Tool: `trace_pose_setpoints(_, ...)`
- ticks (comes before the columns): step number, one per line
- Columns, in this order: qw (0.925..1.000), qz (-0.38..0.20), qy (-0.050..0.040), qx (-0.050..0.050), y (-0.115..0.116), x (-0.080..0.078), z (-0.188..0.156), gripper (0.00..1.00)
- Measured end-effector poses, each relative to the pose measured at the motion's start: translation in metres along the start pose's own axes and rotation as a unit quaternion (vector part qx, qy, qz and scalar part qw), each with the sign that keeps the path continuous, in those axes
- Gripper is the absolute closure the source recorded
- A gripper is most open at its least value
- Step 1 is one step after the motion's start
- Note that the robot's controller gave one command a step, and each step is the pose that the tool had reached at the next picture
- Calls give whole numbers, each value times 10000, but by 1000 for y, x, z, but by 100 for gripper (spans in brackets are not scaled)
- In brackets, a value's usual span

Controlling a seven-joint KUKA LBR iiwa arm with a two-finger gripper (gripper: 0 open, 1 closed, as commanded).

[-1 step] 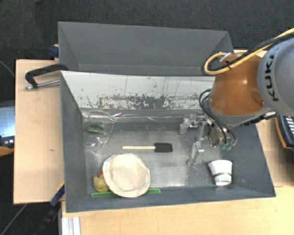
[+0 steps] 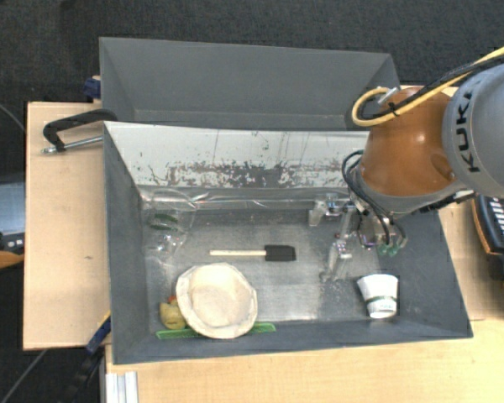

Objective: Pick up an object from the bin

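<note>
The grey arm (image 2: pixel 487 116) bears dark capital letters on its curved shell, just right of the orange cover (image 2: pixel 403 154). They are turned on their side and run along the link. "KUKA" can be read.

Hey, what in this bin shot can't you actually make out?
In the camera view:
1. The yellow-green thing lies partly under the white disc; kind unclear.
2. The green strip: middle hidden by that disc.
3. The clear thing at the left of the bin: see-through, outline vague.
4. Back right corner of the bin: covered by the arm's orange cover.
</note>
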State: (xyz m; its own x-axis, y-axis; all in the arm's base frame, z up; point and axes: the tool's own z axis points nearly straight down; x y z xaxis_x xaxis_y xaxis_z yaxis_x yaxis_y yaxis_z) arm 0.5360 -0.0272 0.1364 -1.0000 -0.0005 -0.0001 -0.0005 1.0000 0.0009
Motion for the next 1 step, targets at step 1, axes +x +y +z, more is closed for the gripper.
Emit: trace_pose_setpoints(1, 9998, 216, -22, 0, 10, -5, 30, 0)
